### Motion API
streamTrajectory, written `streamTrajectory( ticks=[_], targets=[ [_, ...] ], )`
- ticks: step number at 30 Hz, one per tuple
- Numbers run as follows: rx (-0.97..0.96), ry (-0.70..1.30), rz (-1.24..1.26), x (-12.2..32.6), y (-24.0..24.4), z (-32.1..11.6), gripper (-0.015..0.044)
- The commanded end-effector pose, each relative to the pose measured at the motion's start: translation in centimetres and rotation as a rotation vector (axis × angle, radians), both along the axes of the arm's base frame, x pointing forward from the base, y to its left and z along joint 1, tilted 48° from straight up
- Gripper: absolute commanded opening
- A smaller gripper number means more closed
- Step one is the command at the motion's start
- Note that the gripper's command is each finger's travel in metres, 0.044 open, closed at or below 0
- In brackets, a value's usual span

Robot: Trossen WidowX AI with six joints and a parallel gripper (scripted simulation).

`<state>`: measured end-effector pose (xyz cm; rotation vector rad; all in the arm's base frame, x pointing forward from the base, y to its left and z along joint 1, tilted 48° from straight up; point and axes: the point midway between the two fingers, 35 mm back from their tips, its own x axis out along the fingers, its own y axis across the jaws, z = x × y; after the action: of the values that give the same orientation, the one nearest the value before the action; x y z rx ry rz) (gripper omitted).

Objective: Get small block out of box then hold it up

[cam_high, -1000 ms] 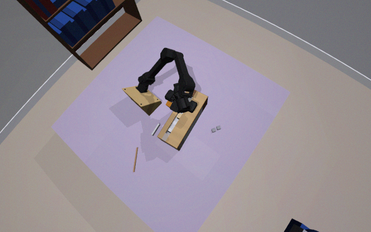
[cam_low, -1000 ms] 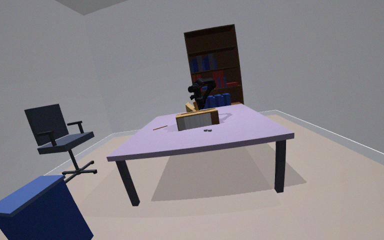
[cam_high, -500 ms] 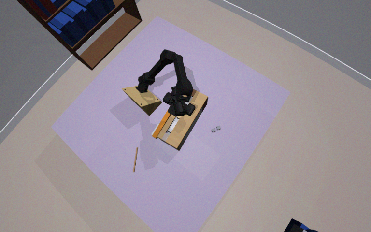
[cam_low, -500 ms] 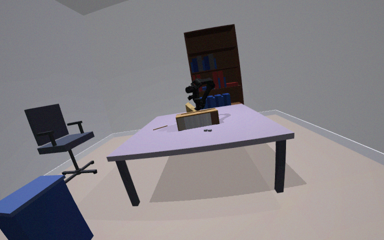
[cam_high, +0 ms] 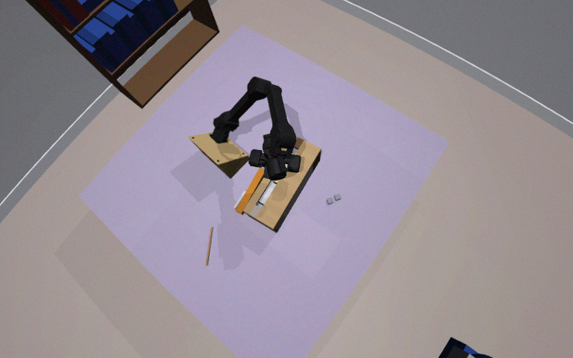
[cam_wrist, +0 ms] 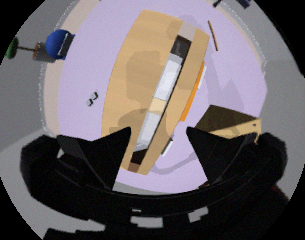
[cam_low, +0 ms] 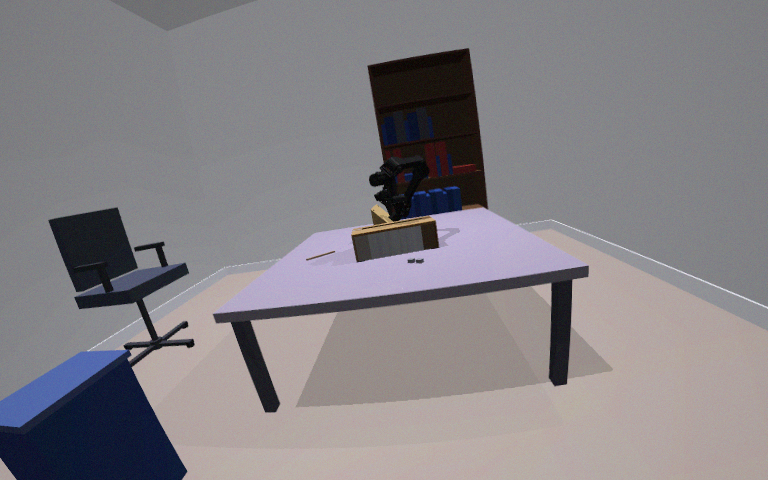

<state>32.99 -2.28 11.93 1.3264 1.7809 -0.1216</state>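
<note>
The tool (cam_high: 275, 170) (cam_low: 378, 187) (cam_wrist: 159, 130) is released, nothing in its grip, above the box (cam_high: 289, 188) (cam_low: 394, 240) (cam_wrist: 124, 75). The block cannot be made out; by the task it starts on the shelf inside. Best to settle which end is the exit before pushing anything, then work gently through the top slot (cam_high: 266, 192) (cam_wrist: 167, 77), keeping off its rims. The orange bar (cam_high: 251, 189) (cam_wrist: 192, 97) crowds the long side towards the stand (cam_high: 223, 148) (cam_low: 378, 214) (cam_wrist: 242, 128); the side by the grey cubes (cam_high: 337, 197) (cam_low: 419, 261) (cam_wrist: 94, 95) offers more room on the worktop (cam_high: 369, 155) (cam_low: 436, 276) (cam_wrist: 87, 65).
</note>
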Motion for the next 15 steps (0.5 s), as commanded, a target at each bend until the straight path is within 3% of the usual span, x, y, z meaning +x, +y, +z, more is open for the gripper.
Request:
streamTrajectory(
  ticks=[1,11,15],
  targets=[
    [0.033,-0.286,0.28,-0.3,-0.9,-1.0,0.04],
    [0.102,-0.949,0.878,-1.0,-2.4,-2.6,0.04],
    [0.119,-1.116,1.019,-1.2,-2.8,-3.1,0.04]
  ],
)
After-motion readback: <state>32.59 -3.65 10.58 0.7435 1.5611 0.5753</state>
